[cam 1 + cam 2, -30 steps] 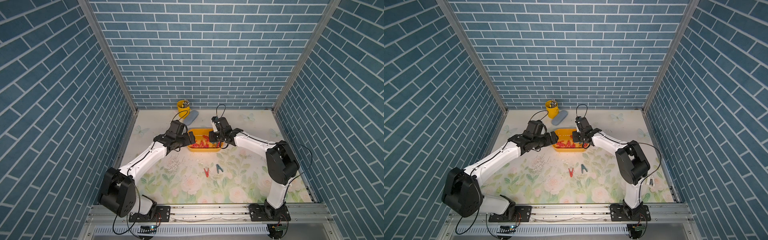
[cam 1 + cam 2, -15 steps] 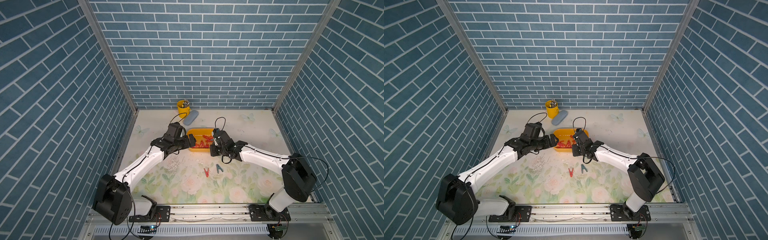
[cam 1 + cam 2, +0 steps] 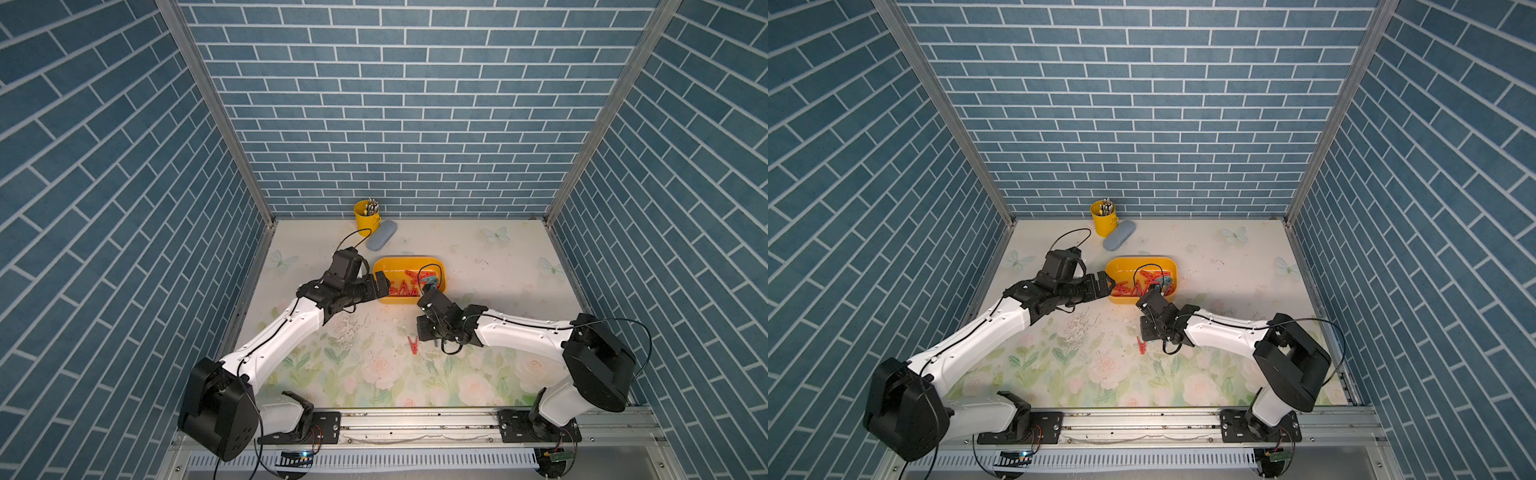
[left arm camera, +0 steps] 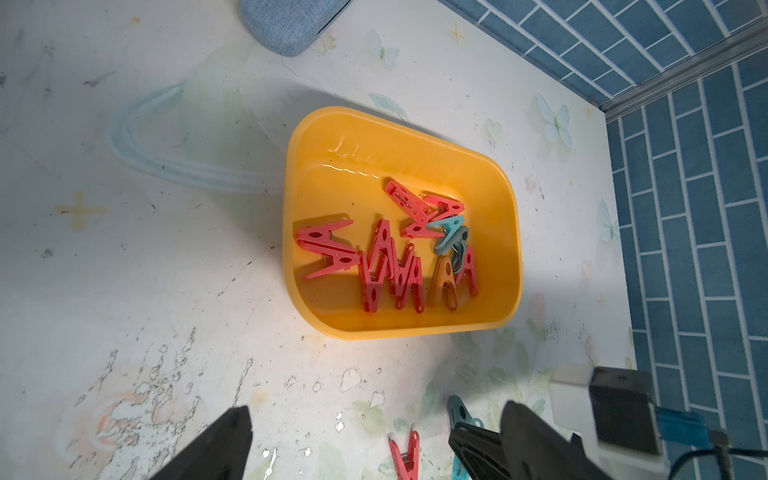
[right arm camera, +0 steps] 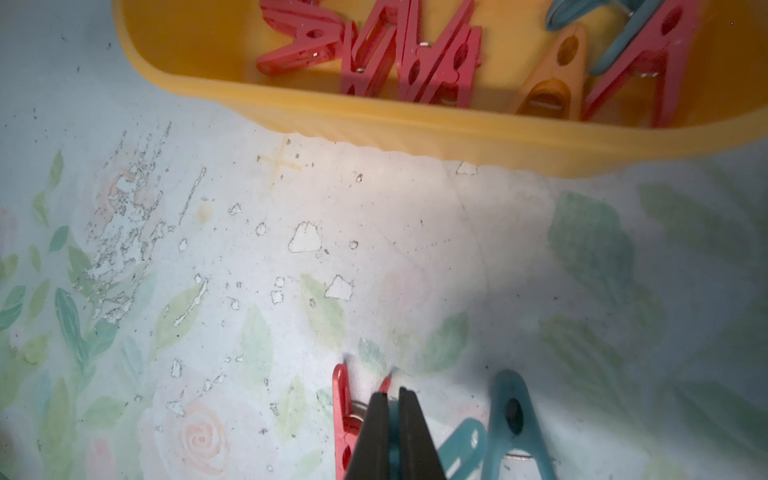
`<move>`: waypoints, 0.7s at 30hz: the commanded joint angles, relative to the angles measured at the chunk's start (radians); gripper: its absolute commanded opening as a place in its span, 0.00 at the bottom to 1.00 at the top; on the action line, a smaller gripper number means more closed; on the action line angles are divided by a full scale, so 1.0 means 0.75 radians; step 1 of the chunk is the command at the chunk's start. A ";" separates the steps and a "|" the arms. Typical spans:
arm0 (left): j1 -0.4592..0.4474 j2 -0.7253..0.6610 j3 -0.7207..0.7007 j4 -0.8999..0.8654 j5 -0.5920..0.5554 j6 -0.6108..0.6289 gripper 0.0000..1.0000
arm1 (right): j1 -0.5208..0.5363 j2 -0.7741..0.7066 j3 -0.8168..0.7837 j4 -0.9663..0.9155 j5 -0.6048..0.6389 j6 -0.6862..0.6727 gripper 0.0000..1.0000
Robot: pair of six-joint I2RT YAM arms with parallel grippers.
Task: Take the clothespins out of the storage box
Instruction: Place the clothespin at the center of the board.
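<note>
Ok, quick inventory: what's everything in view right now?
storage box: one, yellow-orange, mid-table
clothespins in box: about a dozen, mostly red, some teal, one orange
loose clothespins: two, one red, one teal, on the table in front of the box
pen cup: one, yellow, back of table
case: one, grey-blue, beside the cup
table: one, floral
left gripper: open, at the box's edge
right gripper: shut on a teal clothespin, above the loose ones

A shallow yellow-orange plastic tray [image 4: 332,174] sits on the worn floral surface [image 4: 166,270] and holds a jumble of red, teal and one orange plastic clothespins [image 4: 390,266]. Near the right tool, whose fingers are nearly shut, a red clothespin [image 4: 405,455] lies outside the tray.
</note>
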State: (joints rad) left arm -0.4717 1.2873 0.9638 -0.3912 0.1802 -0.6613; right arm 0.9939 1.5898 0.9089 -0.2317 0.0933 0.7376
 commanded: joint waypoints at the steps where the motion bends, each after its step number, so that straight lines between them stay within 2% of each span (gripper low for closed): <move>1: -0.005 -0.027 -0.021 -0.024 -0.009 0.012 1.00 | 0.017 0.038 -0.031 0.021 0.017 0.066 0.00; 8: -0.007 -0.035 -0.031 -0.022 -0.010 0.008 1.00 | 0.027 0.091 -0.056 0.035 0.013 0.074 0.04; 10: -0.006 -0.033 -0.032 -0.022 -0.009 0.008 1.00 | 0.026 0.093 -0.060 0.039 0.014 0.074 0.12; 12: -0.007 -0.032 -0.033 -0.022 -0.009 0.008 1.00 | 0.027 0.090 -0.062 0.043 0.014 0.072 0.14; 15: -0.009 -0.025 -0.032 -0.018 -0.009 0.007 1.00 | 0.027 0.077 -0.062 0.043 0.018 0.068 0.24; 21: -0.015 0.004 -0.012 -0.012 -0.009 0.007 0.99 | 0.027 0.025 -0.045 0.016 0.035 0.061 0.27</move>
State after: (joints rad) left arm -0.4759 1.2774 0.9512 -0.3927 0.1791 -0.6617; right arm 1.0092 1.6493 0.8719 -0.2020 0.0940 0.7719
